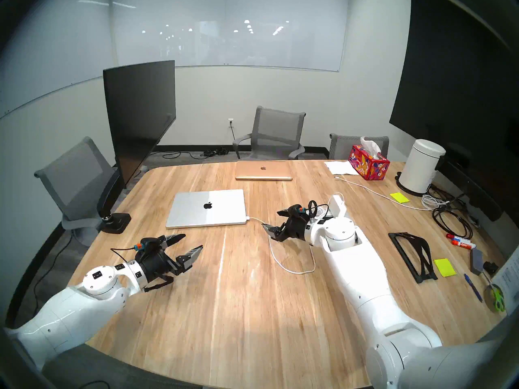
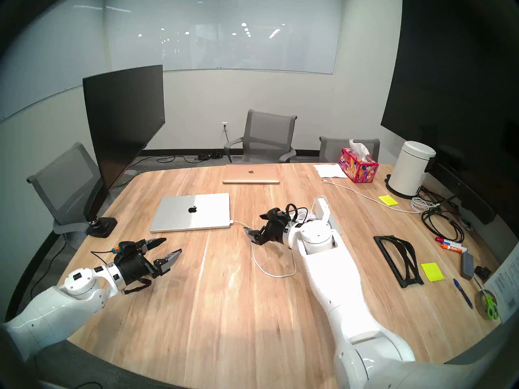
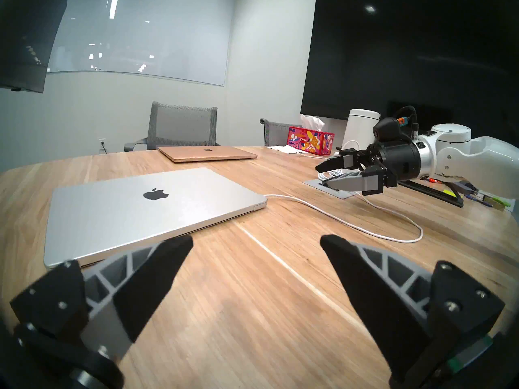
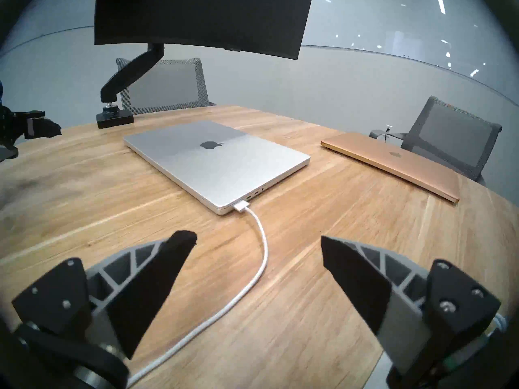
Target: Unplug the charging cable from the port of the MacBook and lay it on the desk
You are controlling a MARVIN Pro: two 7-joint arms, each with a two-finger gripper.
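Both claws gape wide, empty. Right gripper [image 4: 258,239] hovers above the charging cable [image 4: 259,270], near the MacBook [image 4: 216,161], touching nothing. Plug seated in MacBook's side edge; cord loops over desk [image 1: 238,295]. Left gripper [image 1: 189,244] hangs apart, near MacBook's front edge.

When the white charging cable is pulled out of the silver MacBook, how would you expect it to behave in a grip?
The charging cable will probably be floppy: it lies in loose curves on the desk. It looks thin and smooth, so it may slip; the squarish plug seems the firmer hold. The flat MacBook might slide a little when tugged.
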